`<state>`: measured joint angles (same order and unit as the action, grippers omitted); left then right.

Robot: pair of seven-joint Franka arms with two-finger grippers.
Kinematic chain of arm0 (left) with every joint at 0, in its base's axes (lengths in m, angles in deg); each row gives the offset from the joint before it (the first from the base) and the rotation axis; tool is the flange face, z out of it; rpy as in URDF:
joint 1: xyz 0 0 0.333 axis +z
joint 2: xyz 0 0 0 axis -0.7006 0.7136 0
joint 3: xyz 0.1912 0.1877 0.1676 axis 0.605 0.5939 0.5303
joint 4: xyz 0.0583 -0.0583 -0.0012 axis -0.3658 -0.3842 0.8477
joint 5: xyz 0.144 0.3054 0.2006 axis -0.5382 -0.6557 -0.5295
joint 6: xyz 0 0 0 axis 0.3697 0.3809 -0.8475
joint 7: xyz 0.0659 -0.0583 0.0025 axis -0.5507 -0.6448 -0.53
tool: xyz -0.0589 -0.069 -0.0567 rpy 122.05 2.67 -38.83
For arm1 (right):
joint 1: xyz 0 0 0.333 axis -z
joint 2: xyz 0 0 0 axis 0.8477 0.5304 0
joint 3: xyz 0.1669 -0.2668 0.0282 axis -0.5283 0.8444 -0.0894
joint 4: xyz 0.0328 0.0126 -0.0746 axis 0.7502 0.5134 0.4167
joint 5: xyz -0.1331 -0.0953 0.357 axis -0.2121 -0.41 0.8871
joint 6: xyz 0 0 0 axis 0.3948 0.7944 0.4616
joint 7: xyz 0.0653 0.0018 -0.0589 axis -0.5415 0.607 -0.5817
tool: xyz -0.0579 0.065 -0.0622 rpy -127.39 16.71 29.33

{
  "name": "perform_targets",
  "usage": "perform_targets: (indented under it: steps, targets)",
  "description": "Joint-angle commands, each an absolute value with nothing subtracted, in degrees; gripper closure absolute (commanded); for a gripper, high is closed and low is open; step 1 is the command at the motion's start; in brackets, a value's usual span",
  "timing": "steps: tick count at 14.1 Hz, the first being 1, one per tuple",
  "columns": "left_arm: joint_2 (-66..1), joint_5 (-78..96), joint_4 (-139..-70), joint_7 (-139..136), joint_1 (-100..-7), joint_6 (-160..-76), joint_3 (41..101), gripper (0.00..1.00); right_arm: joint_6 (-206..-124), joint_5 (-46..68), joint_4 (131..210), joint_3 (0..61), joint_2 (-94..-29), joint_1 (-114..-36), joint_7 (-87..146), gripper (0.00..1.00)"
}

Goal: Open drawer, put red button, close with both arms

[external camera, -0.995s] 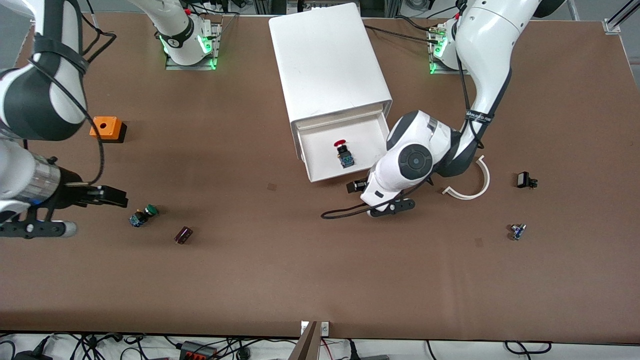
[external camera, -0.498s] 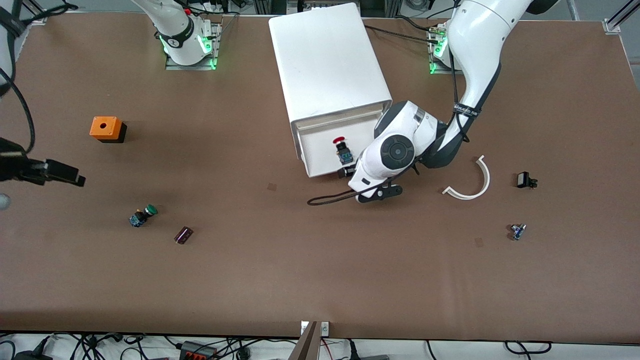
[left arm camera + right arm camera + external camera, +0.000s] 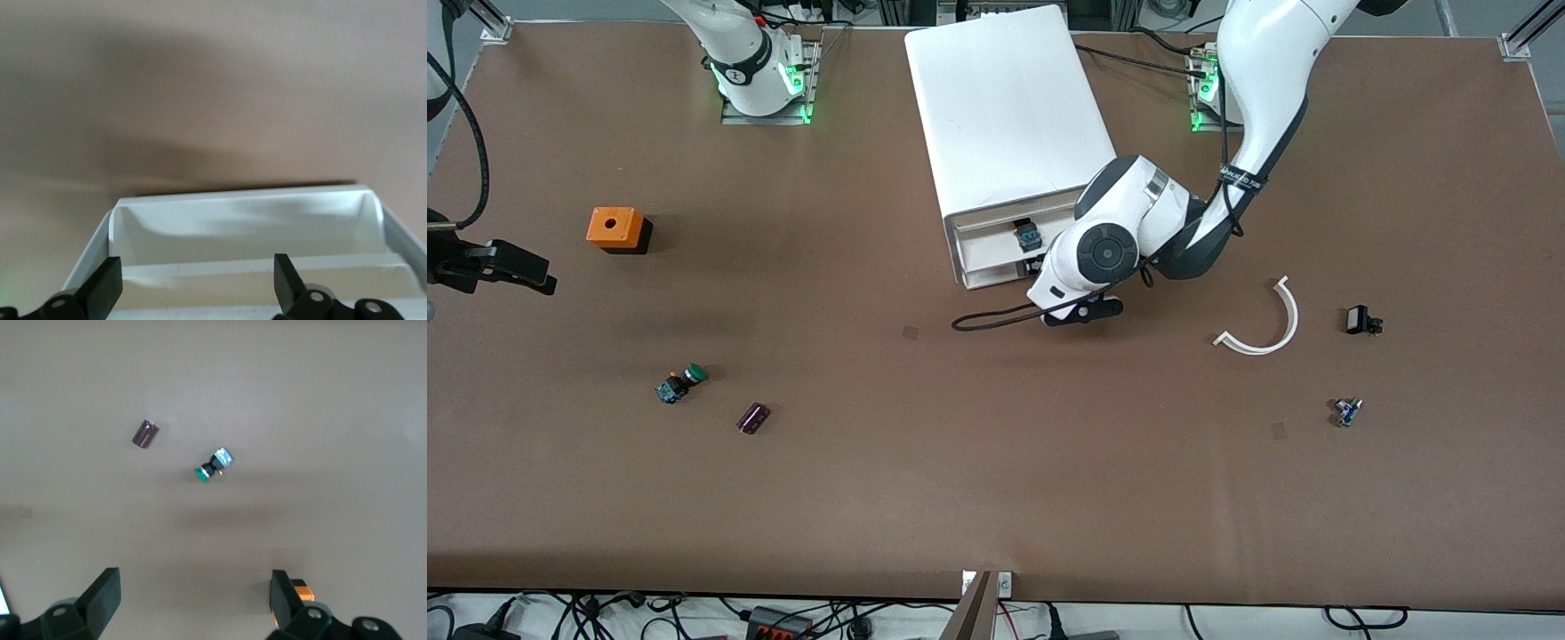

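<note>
The white cabinet (image 3: pixel 1009 107) stands at the table's middle. Its middle drawer (image 3: pixel 987 258) sticks out only a little. In the narrow gap, the red button's (image 3: pixel 1029 236) black-and-blue body shows; its red cap is hidden. My left gripper (image 3: pixel 1035 267) is open at the drawer's front, fingers spread wide and holding nothing. In the left wrist view (image 3: pixel 197 287) white drawer fronts (image 3: pixel 247 227) fill the space between the fingers. My right gripper (image 3: pixel 534 277) is open and empty over the table at the right arm's end; it also shows in the right wrist view (image 3: pixel 195 603).
An orange box (image 3: pixel 615 229), a green-capped switch (image 3: pixel 681 383) and a small maroon part (image 3: pixel 752 418) lie toward the right arm's end. A white curved piece (image 3: pixel 1267 324), a black part (image 3: pixel 1360 320) and a small blue part (image 3: pixel 1347 411) lie toward the left arm's end.
My left gripper has pushed the drawer in toward the cabinet, covering most of the button. My right arm has drawn back toward its end of the table.
</note>
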<state>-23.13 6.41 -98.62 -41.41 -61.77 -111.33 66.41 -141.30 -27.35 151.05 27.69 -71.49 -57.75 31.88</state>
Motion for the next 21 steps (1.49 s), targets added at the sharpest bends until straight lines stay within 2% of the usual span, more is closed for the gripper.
perform_targets:
  steps: [1,4,13,17,21]
  targets:
    - [-25.19,7.7,-101.45,-42.02,-60.47,-110.73,64.19,0.0,-146.46,-28.51,162.14,26.66,-79.14,-57.18,31.21,0.0]
    - [-25.28,7.7,-101.45,-42.2,-60.47,-109.84,63.23,0.0,-150.44,-28.43,170.15,26.58,-84.51,-57.18,31.91,0.0]
    - [-25.19,6.39,-100.58,-40.97,-59.42,-108.7,63.4,0.0,-147.45,-27.72,168.77,26.4,-84.08,-57.18,32.09,0.0]
    - [-27.91,2.52,-96.98,-34.76,-52.23,-106.77,63.57,0.0,-147.37,-27.63,168.59,26.58,-83.99,-57.0,32.18,0.0]
    - [-29.5,-7.57,-91.1,-17.11,-42.83,-99.14,63.4,0.0,-147.19,-27.72,168.68,26.66,-83.99,-57.0,32.09,0.0]
